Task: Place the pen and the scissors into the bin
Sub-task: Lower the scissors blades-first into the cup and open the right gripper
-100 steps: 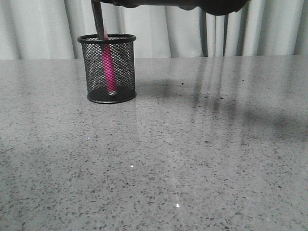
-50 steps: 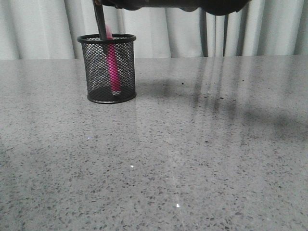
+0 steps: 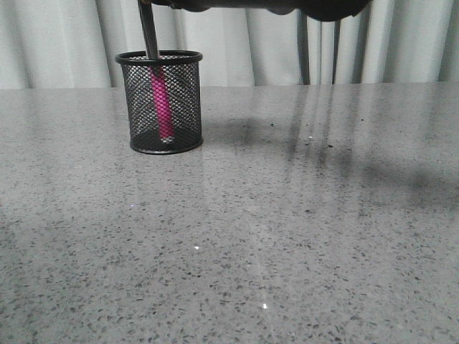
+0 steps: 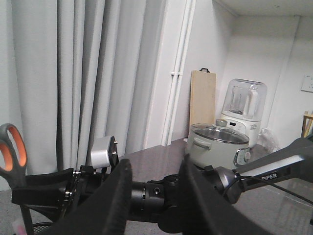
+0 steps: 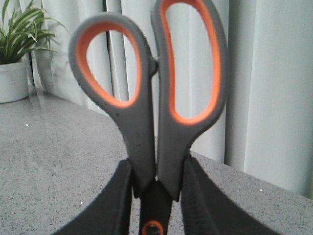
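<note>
The right gripper [image 5: 155, 196] is clamped on the scissors [image 5: 156, 98] just below the handles, blades pointing straight down, long axis vertical. In the front view the dark blades enter the bin [image 3: 159, 100] at about 11 o'clock of its rim, with the pen [image 3: 161, 107] already standing inside, leaning slightly. The bin lies directly under the jaws, so the coming move looks like a straight drop or lowering. The left gripper [image 4: 152, 196] hangs apart and empty, well away. Part of a word, "PER", reads on the right arm [image 4: 274, 164]
</note>
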Controlling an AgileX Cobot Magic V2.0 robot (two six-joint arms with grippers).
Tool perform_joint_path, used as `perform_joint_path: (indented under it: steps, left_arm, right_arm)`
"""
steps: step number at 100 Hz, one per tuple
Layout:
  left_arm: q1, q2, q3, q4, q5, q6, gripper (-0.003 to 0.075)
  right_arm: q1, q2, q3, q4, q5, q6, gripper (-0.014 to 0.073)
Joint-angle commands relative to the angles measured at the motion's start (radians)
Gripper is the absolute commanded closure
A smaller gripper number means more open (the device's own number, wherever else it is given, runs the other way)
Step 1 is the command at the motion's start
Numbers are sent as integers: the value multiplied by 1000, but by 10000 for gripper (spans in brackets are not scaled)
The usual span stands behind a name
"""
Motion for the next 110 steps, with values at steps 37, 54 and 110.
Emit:
perform_joint_path:
  steps: [37, 54, 110]
  left_arm:
    - [-6, 5, -25, -24, -31, -6, 509]
    - [-6, 5, -25, -24, -31, -6, 509]
    - [-6, 5, -25, -24, -31, -6, 509]
  right_arm:
    - [-55, -67, -39, 0, -53, 1, 670]
    - [-55, -58, -39, 0, 30, 1, 670]
    - [-12, -48, 26, 0, 23, 1, 670]
